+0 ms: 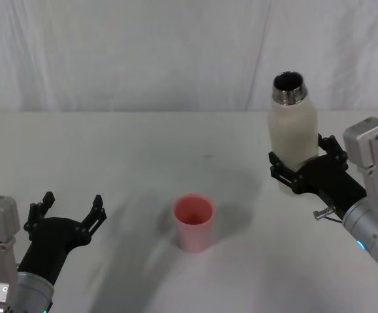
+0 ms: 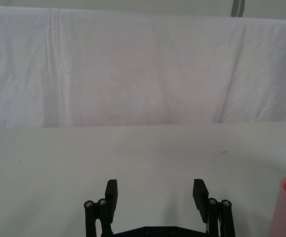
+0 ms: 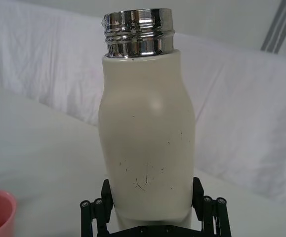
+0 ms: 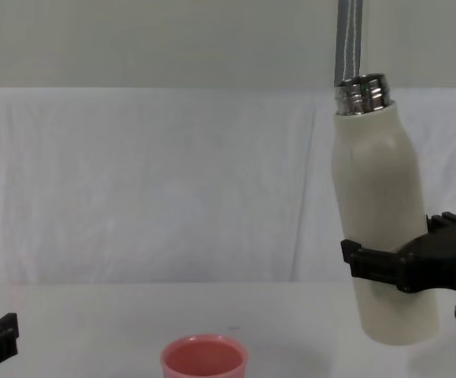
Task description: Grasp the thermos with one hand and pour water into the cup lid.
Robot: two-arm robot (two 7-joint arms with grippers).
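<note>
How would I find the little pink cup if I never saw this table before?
Start at the white table in front of the white cloth backdrop and look near the middle, between the two black grippers. There stands the pink cup, upright, apart from everything else. It is short, round and pink, while the thermos, held in the right gripper, is tall and cream-white with a shiny steel neck.

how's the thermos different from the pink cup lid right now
The thermos is tall, cream-white with a steel neck; the cup lid is short and pink. The thermos is clamped in the right gripper; the cup lid stands free on the table. Both are open-topped.
</note>
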